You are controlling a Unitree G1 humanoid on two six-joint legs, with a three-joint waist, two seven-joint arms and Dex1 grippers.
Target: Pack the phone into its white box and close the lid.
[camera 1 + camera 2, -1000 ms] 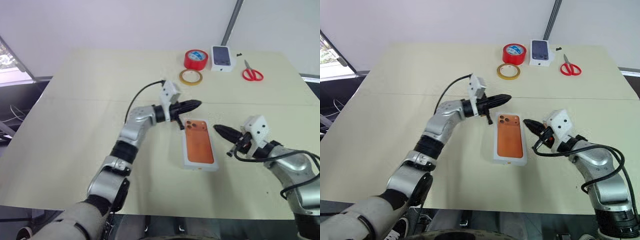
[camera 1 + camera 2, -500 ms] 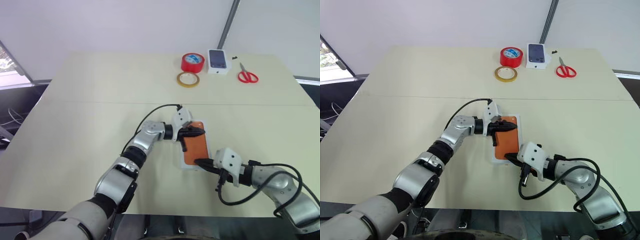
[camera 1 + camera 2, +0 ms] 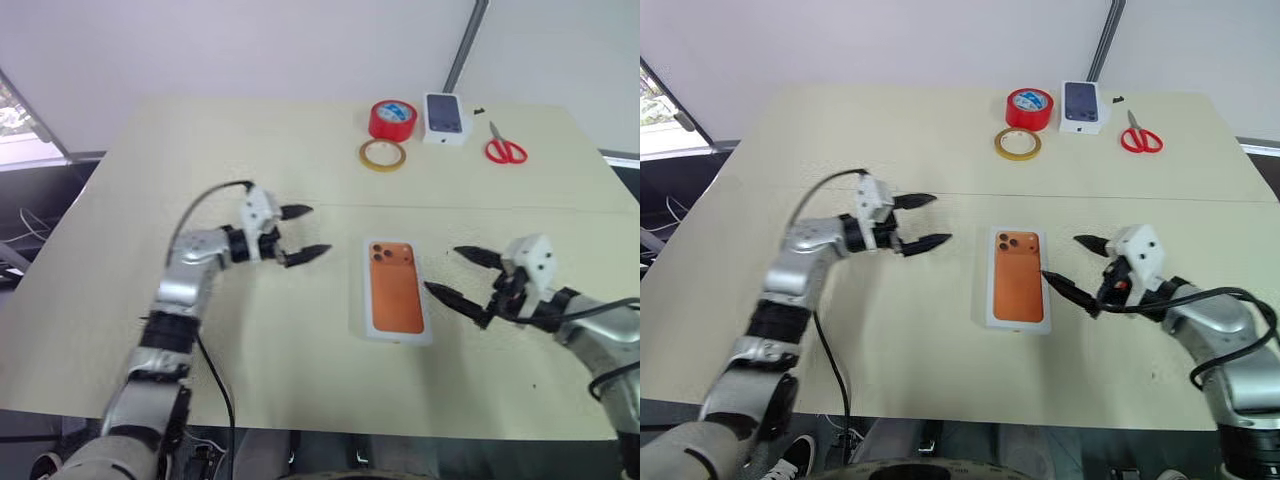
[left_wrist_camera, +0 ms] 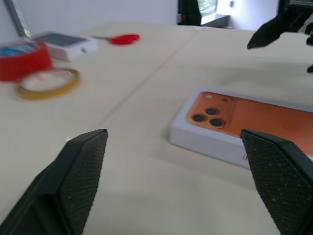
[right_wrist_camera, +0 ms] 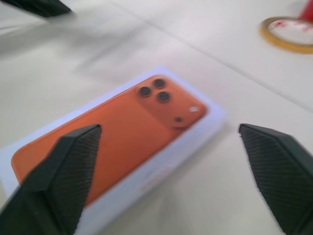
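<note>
A cream table point(image 3: 150, 330) holds a white box point(image 3: 396, 332) at centre, with an orange phone point(image 3: 393, 288) pictured on its closed lid, camera lenses at the far end. Half a second ago both grippers touched the box; now both have pulled away. The left gripper point(image 3: 302, 233) hangs well left of the box, fingers spread wide and empty. The right gripper point(image 3: 462, 277) sits just right of the box, fingers also wide and empty. At the far edge lie a red tape roll point(image 3: 392, 119), a yellow tape ring point(image 3: 383, 154), a small white box picturing a dark phone point(image 3: 445, 117) and red scissors point(image 3: 504, 147).
</note>
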